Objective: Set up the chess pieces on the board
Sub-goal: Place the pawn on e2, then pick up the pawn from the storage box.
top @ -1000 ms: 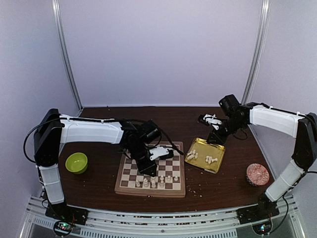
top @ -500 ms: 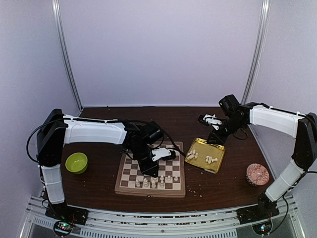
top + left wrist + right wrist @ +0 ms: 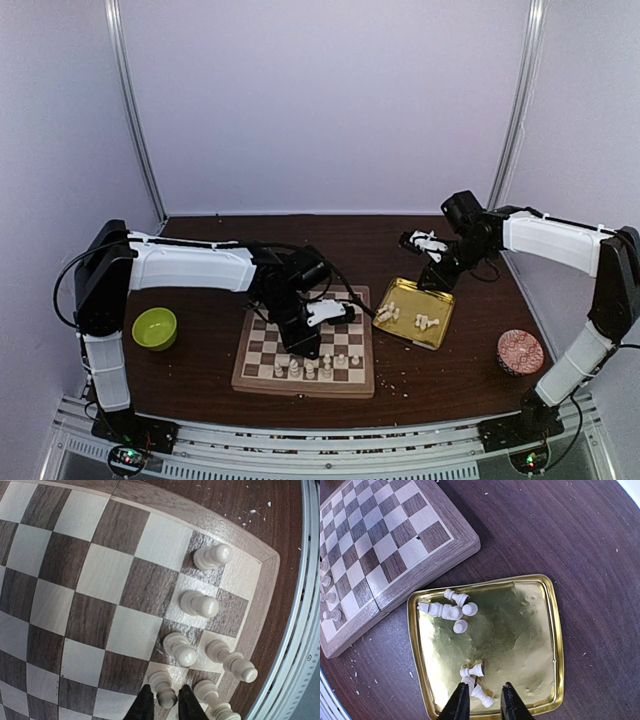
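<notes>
Dark-wood tabletop [image 3: 300, 235]: find the board [image 3: 258, 360] near, left of centre, chess pieces [image 3: 199, 603] standing on its near rows, others lying in the gold tray [image 3: 428, 291] just right. Note left gripper [image 3: 165, 687] parted, empty, above them; lower right gripper [image 3: 484, 685], likewise parted, straight onto one stem, clear of neighbours.

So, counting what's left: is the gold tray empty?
No, the right wrist view shows several chess pieces lying in the gold tray.
</notes>
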Robot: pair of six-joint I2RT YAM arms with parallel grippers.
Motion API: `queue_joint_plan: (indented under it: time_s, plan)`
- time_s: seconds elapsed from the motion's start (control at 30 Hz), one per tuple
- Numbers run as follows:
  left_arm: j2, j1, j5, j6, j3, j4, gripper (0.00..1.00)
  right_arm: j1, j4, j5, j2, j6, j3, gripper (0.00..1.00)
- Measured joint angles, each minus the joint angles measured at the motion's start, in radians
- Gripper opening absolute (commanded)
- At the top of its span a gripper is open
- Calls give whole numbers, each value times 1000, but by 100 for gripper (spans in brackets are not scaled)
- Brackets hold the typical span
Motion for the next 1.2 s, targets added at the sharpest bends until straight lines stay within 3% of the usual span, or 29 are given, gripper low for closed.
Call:
queue_joint_plan:
  time_s: [0.5,0.73,0.9,1.2]
  plan:
    - [-11,2,-31,15,49,-48,34,0,-11,0,0,0,10,25]
    - [-97,33,-114,26,178,-67,50,4,-109,26,46,-14,77,27]
    - [-173,97,-194,8,252,-11,52,34,-172,72,92,-34,93,27]
    - [-245,204,-196,-59,117,123,53,84,-222,157,116,-43,50,27]
